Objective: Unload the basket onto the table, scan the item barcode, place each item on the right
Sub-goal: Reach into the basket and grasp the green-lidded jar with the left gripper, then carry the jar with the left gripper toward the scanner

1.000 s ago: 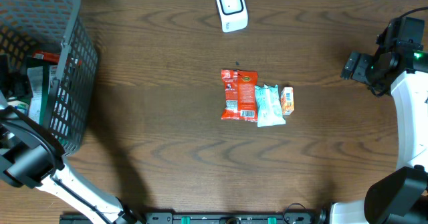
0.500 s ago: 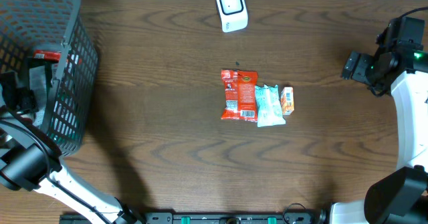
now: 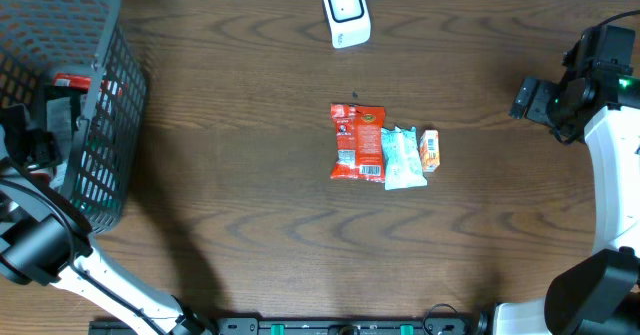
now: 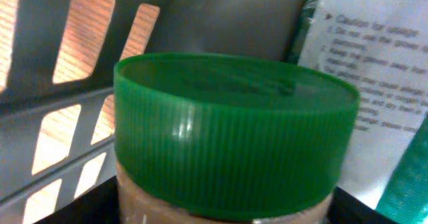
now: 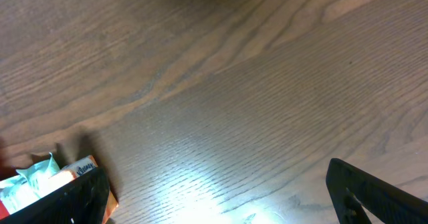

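Observation:
My left gripper is down inside the grey basket, its black fingers against both sides of a jar with a ribbed green lid that fills the left wrist view. In the overhead view that gripper is partly cut off by the picture's left edge. A white scanner lies at the table's far edge. My right gripper hovers open over bare wood at the right, its jaws wide apart with nothing between them.
A red snack packet, a teal packet and a small orange box lie side by side mid-table. The orange box also shows by my right gripper's left finger. A printed white pack leans behind the jar.
The left arm shifted inside the basket and the packs there moved with it. The left gripper has come down and begun to close. The right arm has stayed still.

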Controlling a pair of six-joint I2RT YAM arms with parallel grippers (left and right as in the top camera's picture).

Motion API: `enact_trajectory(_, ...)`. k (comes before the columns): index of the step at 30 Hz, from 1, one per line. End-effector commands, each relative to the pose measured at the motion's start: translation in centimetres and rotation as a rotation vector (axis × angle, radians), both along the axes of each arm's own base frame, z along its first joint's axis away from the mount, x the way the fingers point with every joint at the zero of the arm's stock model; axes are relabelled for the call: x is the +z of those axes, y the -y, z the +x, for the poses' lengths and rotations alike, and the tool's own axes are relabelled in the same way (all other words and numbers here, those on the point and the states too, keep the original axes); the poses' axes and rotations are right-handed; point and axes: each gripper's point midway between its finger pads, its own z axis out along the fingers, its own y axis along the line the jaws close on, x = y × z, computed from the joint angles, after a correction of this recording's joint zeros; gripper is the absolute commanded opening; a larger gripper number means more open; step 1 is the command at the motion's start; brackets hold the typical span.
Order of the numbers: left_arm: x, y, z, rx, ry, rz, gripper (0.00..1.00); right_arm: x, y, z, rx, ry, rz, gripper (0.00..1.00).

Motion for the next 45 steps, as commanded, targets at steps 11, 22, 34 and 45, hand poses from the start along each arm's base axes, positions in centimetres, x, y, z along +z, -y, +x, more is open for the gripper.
enact_trajectory(11,4.1,0.0,2.1,0.028,0.113,0.053,0.52,0.4,0.1,0.1,-0.002,0.009,-0.007,0.99)
enact_trajectory(22,21.3,2.9,4.8,0.119,0.538,0.271,0.51,0.4,0.1,0.1,-0.002,0.009,-0.007,0.99)
enact_trajectory(34,35.4,17.9,1.7,0.119,0.928,0.168,0.51,0.4,0.1,0.1,-0.002,0.009,-0.007,0.99)
enact_trajectory(45,26.0,35.9,0.5,-0.177,0.597,-0.159,0.45,0.4,0.1,0.1,-0.002,0.009,-0.007,0.99)
